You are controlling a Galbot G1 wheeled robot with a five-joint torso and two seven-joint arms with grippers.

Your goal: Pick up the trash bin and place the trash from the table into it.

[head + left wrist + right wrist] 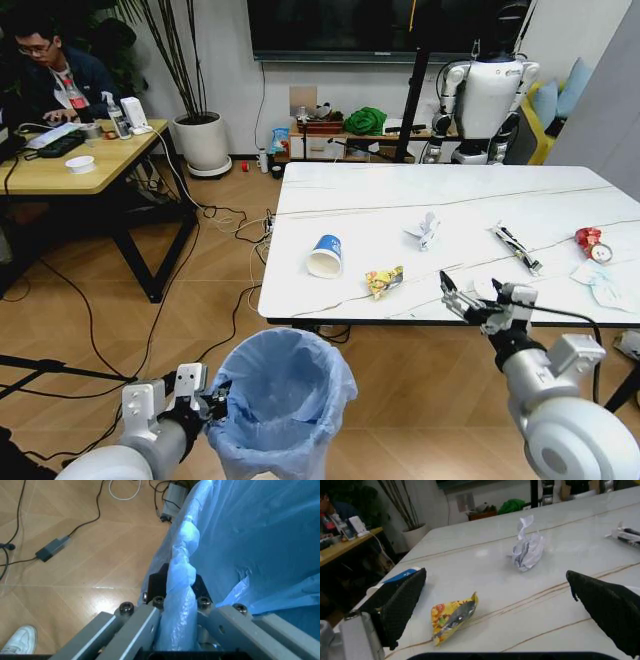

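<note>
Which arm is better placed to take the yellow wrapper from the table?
The right. Its gripper hangs open over the table edge near the wrapper; the left gripper is clamped on the bin rim.

Left gripper (212, 398) clamped, right gripper (468, 297) — seemingly — spread

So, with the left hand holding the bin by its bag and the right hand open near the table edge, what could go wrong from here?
1. The left hand is clamped on the thin bag at the rim of the trash bin; the plastic may slip or tear.
2. The right hand hangs open low over the table near the yellow wrapper; the flat foil could slide away instead of being gripped.
3. The paper cup lies on its side near the edge and might roll off if bumped.
</note>
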